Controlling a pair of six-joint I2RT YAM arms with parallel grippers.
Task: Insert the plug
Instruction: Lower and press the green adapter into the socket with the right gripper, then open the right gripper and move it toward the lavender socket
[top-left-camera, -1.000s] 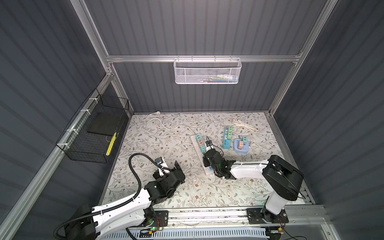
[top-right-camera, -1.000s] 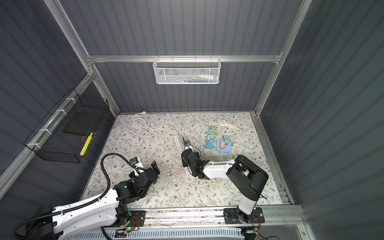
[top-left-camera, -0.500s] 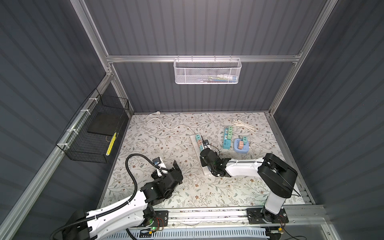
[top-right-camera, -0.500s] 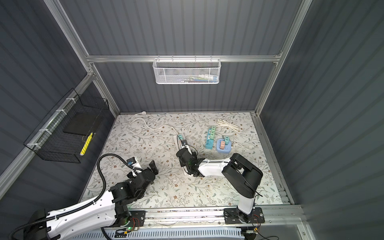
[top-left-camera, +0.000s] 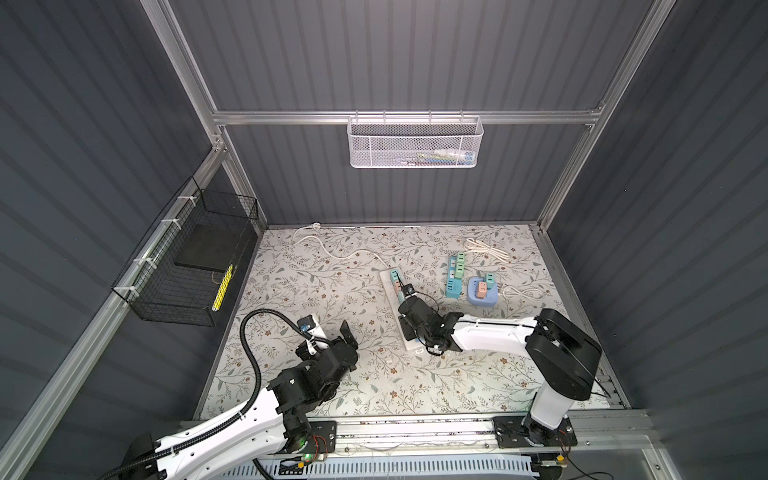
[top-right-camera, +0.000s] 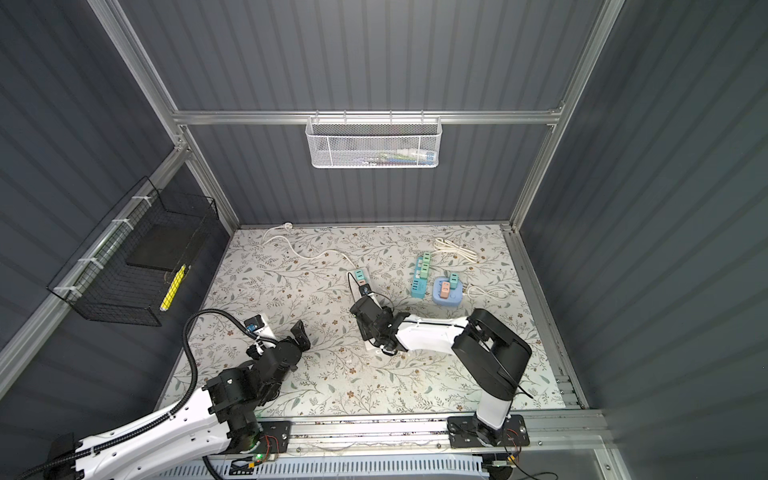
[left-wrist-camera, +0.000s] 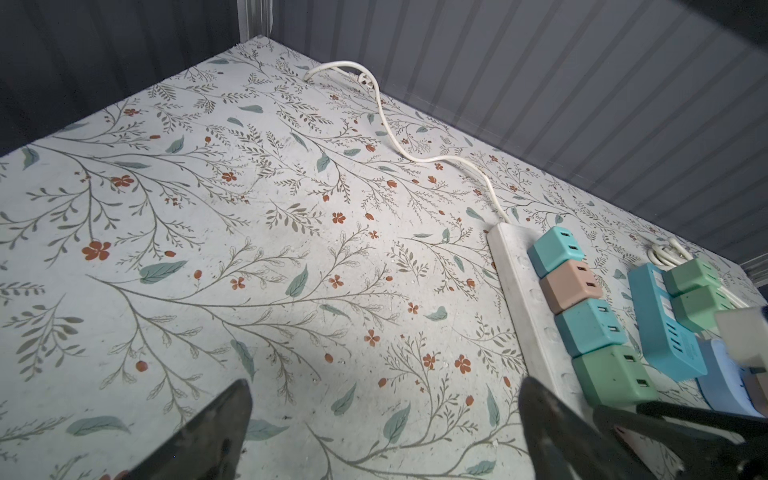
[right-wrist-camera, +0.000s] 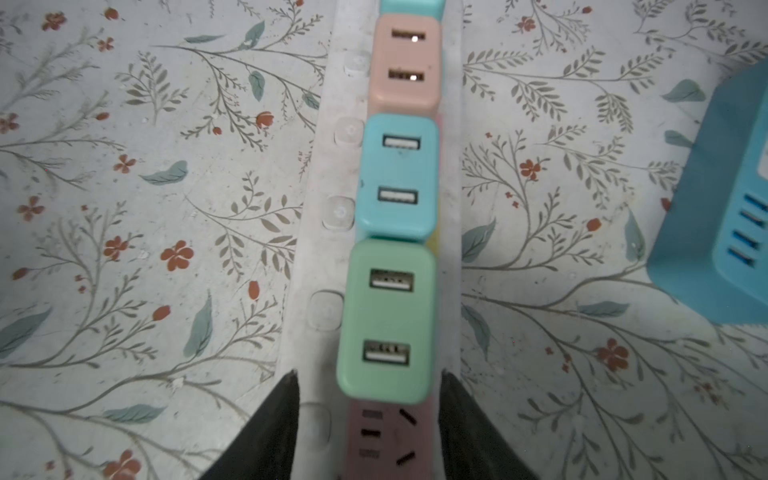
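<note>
Right wrist view: right tool (right-wrist-camera: 369, 376) pointing down, parted astride the green plug (right-wrist-camera: 386, 320), seemingly loose; left tool (left-wrist-camera: 384, 384) wide

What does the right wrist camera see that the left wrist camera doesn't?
Only the right wrist view shows the empty pink socket just past the green plug. Only the left wrist view shows the white cord snaking to the back wall, and two green adapters on the blue strip. Both show the white power strip with its row of coloured plugs.
</note>
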